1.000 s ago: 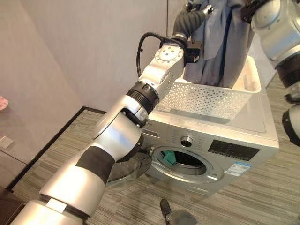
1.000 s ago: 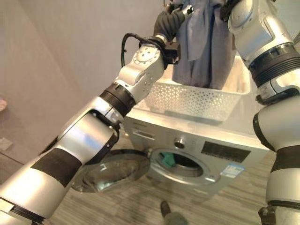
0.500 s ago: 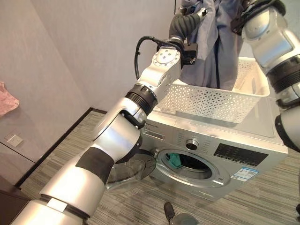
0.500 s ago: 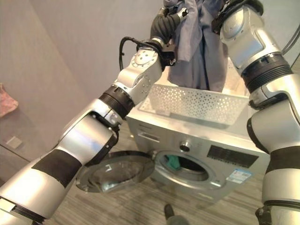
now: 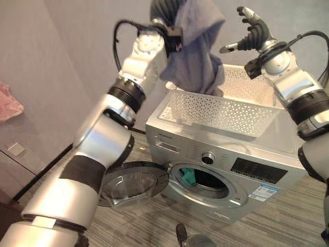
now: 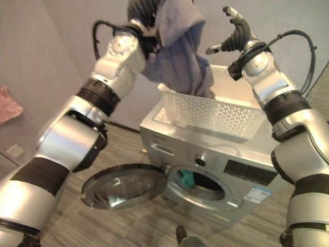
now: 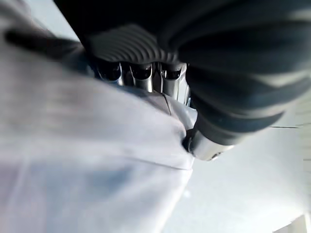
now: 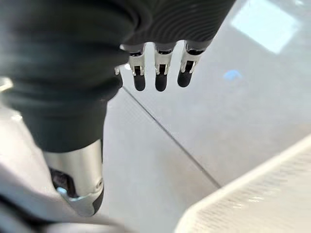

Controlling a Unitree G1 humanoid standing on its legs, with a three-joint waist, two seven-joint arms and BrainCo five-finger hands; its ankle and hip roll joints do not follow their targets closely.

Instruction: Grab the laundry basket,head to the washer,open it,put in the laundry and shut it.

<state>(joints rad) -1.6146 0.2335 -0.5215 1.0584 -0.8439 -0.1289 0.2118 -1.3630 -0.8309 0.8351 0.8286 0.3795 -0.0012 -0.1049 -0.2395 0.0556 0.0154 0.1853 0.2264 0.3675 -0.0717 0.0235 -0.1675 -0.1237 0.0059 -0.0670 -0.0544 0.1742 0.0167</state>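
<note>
Grey walls, striped wood-look floor, and a silver washer with its round door swung wide open, something teal sitting just inside the drum. The white basket sits on top of the washer. Left hand is up high, fingers curled into a bluish-grey cloth that hangs down into the basket. Right hand is raised over the basket's far side, fingers spread loose, holding nothing.
</note>
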